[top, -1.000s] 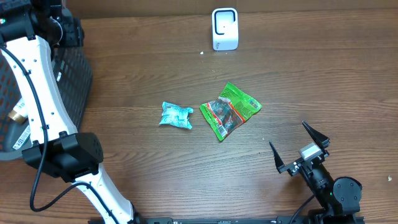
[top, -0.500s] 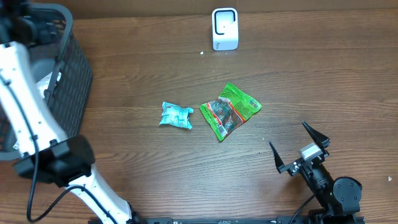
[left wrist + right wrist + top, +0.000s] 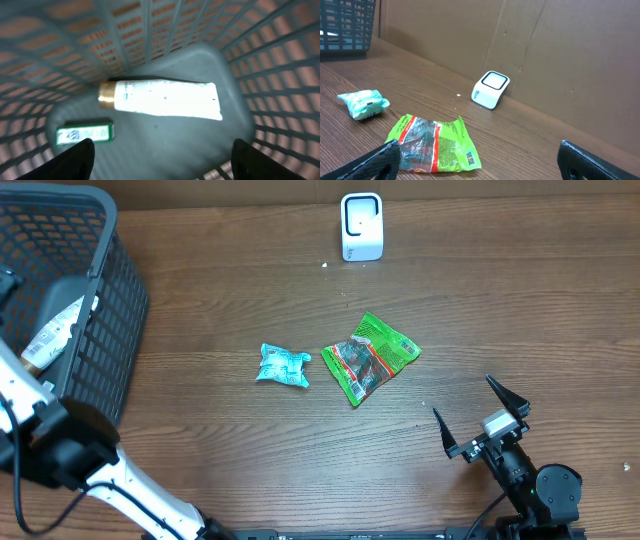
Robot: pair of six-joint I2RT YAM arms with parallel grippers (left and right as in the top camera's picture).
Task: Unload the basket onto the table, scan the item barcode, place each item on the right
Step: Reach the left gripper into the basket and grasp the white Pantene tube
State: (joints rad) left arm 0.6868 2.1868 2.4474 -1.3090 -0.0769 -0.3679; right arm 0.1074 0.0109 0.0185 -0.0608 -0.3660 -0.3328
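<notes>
- While neither pincer holds anything, the overhead view shows two packets lying loose on the table point(image 3: 520, 290): one green packet point(image 3: 368, 358) near the middle and one small blue packet point(image 3: 282, 366) close beside it toward the basket side, not touching it.
- One white scanner point(image 3: 361, 226) stands at the far edge, and one dark basket point(image 3: 100, 300) sits at the left.
- The right pincer point(image 3: 480, 415) waits near the front edge with its jaws spread wide and empty, well apart from the green packet.
- In the left wrist view, the left pincer point(image 3: 160, 165) hangs inside the basket, its fingers out at both lower corners with nothing between them.
- Beneath it lie one white tube point(image 3: 165, 100) with a gold cap and one small green box point(image 3: 85, 134), apart from each other.
- In the right wrist view the green packet is the nearest thing, flat and crinkled, with a small barcode showing face-up near its right-hand corner.
- The blue packet lies further left, and the scanner stands behind them against the back wall.
- The green packet looks like the next item to scan.
- It is probably thin film: light, limp, a little slippery, and quick to fold over its own code.
- A pinch on a sealed edge away from the barcode should leave the code flat and uncovered for the scanner.
</notes>
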